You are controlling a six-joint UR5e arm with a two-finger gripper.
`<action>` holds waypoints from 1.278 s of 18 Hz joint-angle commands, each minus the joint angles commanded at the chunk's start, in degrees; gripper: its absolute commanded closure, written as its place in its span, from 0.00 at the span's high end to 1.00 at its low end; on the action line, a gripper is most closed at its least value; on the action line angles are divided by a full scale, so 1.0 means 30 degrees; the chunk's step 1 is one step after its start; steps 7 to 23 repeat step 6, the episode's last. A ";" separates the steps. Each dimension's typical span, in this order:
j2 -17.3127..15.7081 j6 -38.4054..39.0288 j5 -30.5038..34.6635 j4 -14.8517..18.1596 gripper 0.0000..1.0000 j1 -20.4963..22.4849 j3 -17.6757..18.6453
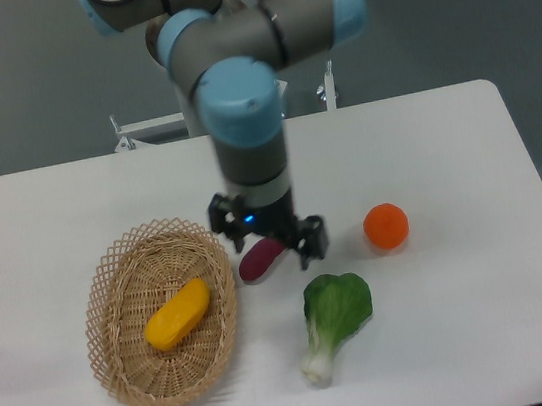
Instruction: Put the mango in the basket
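Hovering near the middle of the frame, the hand [267, 235] hung below the grey and blue arm [244, 116], its two dark fingers [311, 239] spread apart with nothing between them. It stood over the dark purple tuber [259, 260], which lay partly hidden beneath it; whether metal touched the tuber I could not tell.

From there, the mango [178, 314] lay to the lower left, well clear of the fingers, resting on the floor of the basket [110, 276]. Its long axis ran on a slant, from lower left up to upper right, roughly along the basket's own length. It sat inside the woven rim on every side, so I judged the placing done, with only a retreat of the arm remaining.

Further out, to the right of the hand, a round orange fruit [386, 226] sat on the white worktop [466, 155]. Below the hand, a leafy green vegetable [335, 315] lay with its pale stem pointing toward the lower edge.
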State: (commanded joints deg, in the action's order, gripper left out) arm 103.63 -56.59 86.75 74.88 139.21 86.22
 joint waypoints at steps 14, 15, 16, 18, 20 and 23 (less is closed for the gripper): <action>-0.0177 -0.0619 -0.0119 0.0177 1.00 0.0558 0.0029; -0.0177 -0.0619 -0.0119 0.0177 1.00 0.0558 0.0029; -0.0177 -0.0619 -0.0119 0.0177 1.00 0.0558 0.0029; -0.0177 -0.0619 -0.0119 0.0177 1.00 0.0558 0.0029; -0.0177 -0.0619 -0.0119 0.0177 1.00 0.0558 0.0029; -0.0177 -0.0619 -0.0119 0.0177 1.00 0.0558 0.0029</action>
